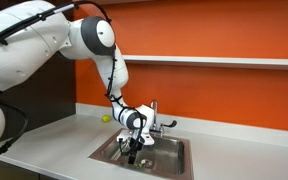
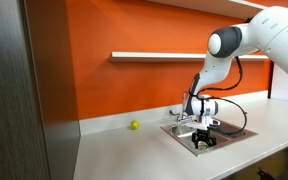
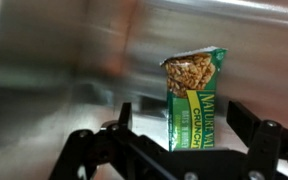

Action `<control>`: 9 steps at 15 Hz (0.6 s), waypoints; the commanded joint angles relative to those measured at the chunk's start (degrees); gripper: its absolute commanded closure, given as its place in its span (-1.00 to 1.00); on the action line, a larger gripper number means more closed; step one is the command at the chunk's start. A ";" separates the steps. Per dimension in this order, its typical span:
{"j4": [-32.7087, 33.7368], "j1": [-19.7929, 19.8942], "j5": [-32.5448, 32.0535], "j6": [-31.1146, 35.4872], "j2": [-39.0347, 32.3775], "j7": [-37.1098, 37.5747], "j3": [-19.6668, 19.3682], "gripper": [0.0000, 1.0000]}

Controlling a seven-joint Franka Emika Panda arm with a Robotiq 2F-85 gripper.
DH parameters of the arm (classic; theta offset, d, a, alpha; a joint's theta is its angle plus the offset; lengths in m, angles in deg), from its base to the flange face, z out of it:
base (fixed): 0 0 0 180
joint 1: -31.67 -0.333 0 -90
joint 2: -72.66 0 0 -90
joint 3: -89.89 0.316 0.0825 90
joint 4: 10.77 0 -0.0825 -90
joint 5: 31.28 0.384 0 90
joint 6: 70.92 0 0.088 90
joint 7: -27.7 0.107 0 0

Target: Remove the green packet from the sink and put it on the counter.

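Tool (image 3: 179,112): black fingers (image 3: 124,118) stand apart in the wrist view; a gap shows on one side of the green packet, and whether the other finger touches it I cannot tell.
Green packet (image 3: 194,95): between the fingers, inside the sink (image 3: 54,70), printed face toward the camera, torn-looking top end up in the picture, steel behind it.
Sink: steel basin (image 1: 172,158) let into the bench, close to its back edge; a chrome tap (image 1: 154,112) stands at the basin's rear rim.
Bench (image 1: 246,150): pale grey-white, smooth, with a low backsplash along the back edge; it runs straight along the wall.
Ball (image 2: 134,125): small, yellow-green, on the bench by the back edge, apart from the sink.
Room: orange wall (image 1: 214,30), two grey shelves (image 2: 154,55) across it, dark tall panel (image 2: 24,90) at the bench's end.
Arm (image 1: 96,38): white, elbow high, forearm sloping down over the bench, wrist bent so the tool (image 1: 132,150) points down into the basin, below the rim; the same shows in both exterior views (image 2: 204,140).
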 commanded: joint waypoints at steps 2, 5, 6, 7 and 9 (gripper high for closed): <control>2.01 1.30 0.47 -0.56 -1.19 0.76 0.60 -0.16; 2.91 1.48 0.40 -0.67 -1.55 0.71 0.63 0.30; 3.21 1.53 0.37 -0.75 -1.71 0.65 0.66 0.47; 3.57 1.58 0.35 -0.83 -1.94 0.61 0.71 0.61; 3.95 1.73 0.38 -1.10 -2.20 0.46 0.82 0.67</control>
